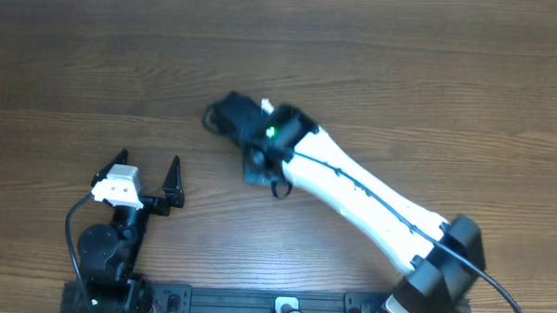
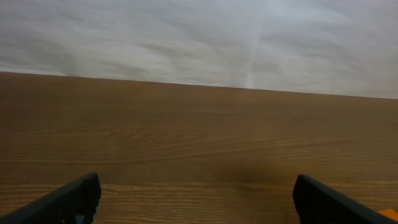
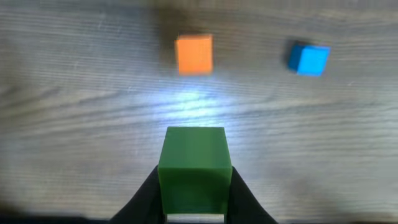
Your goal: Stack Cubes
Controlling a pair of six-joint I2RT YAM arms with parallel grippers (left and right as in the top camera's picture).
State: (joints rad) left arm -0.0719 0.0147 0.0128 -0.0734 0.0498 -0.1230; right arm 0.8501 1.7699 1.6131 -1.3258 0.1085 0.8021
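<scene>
I count 3 cubes: 1 green cube (image 3: 193, 165), 1 orange cube (image 3: 194, 54) and 1 blue cube (image 3: 308, 59), so 1 of each colour and no 2 alike. I have 2 arms, 1 left arm (image 1: 108, 248) and 1 right arm (image 1: 361, 192). That gives me 2 sets of jaws, the left jaws and the right jaws, 1 set per arm. Each set has 2 fingers, 4 in all: 2 left fingers (image 2: 68, 200) and 2 right fingers (image 3: 143, 202). On my right arm 1 small green light (image 1: 271, 131) glows. All of it shares 1 wooden tabletop (image 1: 430, 69).
</scene>
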